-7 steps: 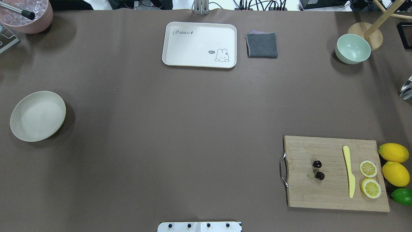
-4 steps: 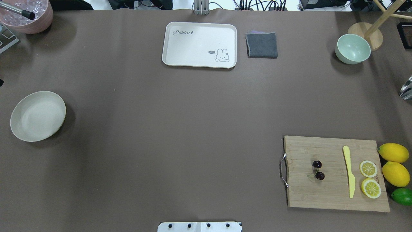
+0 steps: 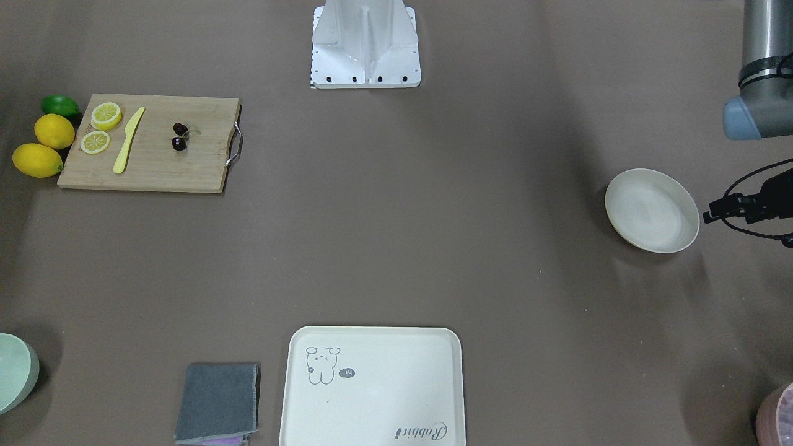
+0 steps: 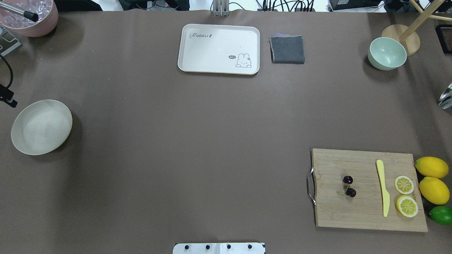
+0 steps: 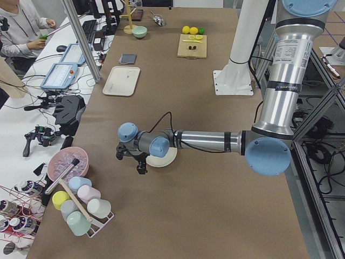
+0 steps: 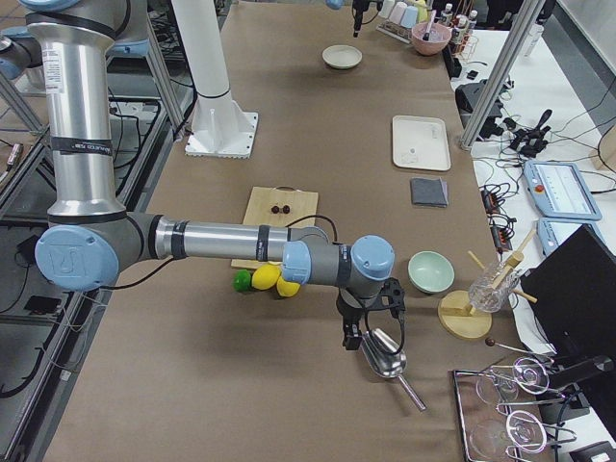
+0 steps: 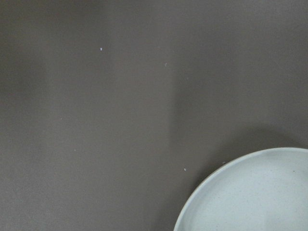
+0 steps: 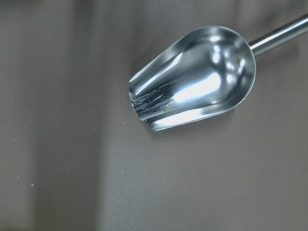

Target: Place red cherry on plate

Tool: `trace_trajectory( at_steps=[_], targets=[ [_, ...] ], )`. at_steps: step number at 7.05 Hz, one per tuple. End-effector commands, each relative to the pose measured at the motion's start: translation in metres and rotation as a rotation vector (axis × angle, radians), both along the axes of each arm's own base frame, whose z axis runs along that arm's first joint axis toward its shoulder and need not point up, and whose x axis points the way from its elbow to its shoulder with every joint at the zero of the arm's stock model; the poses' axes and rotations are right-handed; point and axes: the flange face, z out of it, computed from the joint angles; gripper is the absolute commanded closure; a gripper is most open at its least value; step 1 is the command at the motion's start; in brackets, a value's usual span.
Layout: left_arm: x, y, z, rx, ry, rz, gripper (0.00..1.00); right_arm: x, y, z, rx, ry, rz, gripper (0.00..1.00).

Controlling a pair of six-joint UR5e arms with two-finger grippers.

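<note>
The red cherry (image 4: 349, 186), a dark glossy pair on thin stems, lies on the wooden cutting board (image 4: 353, 215) at the near right; it also shows in the front view (image 3: 179, 136). The off-white plate (image 4: 41, 127) sits far away at the left edge, and its rim (image 7: 226, 183) fills a corner of the left wrist view. My left gripper (image 5: 141, 168) hangs just beside the plate; it is open. My right gripper (image 6: 351, 337) hovers over a metal scoop (image 8: 192, 79), far from the cherry; it is open too.
On the board lie a yellow knife (image 4: 383, 187) and two lemon slices (image 4: 404, 184); whole lemons (image 4: 431, 167) and a lime (image 4: 441, 214) sit beside it. A cream tray (image 4: 219, 48), grey cloth (image 4: 287, 49), green bowl (image 4: 387, 53) and pink bowl (image 4: 30, 16) line the far side.
A black part of my left wrist with its cable has come into the overhead view at the left edge, above the plate. The cherry and plate have not moved.
</note>
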Motion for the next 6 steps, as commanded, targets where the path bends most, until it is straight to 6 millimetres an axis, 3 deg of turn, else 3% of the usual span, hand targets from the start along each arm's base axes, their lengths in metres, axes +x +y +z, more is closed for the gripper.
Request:
trace_trajectory(
  at_steps=[1, 3, 4, 6],
  targets=[
    [0.008, 0.01, 0.013, 0.014, 0.006, 0.016, 0.03, 0.0, -0.001, -0.001, 0.001, 0.0, 0.0, 0.0],
    [0.014, 0.024, 0.02, 0.011, 0.015, -0.003, 0.03, 0.0, -0.001, -0.001, 0.003, 0.001, 0.0, 0.0],
    [0.018, 0.039, 0.034, 0.019, 0.02, 0.006, 0.04, 0.0, -0.001, 0.0, 0.001, 0.001, 0.0, 0.0],
    [0.017, 0.044, 0.038, 0.019, 0.023, 0.0, 0.07, -0.001, 0.0, 0.001, 0.002, 0.003, -0.002, 0.0]
  ],
)
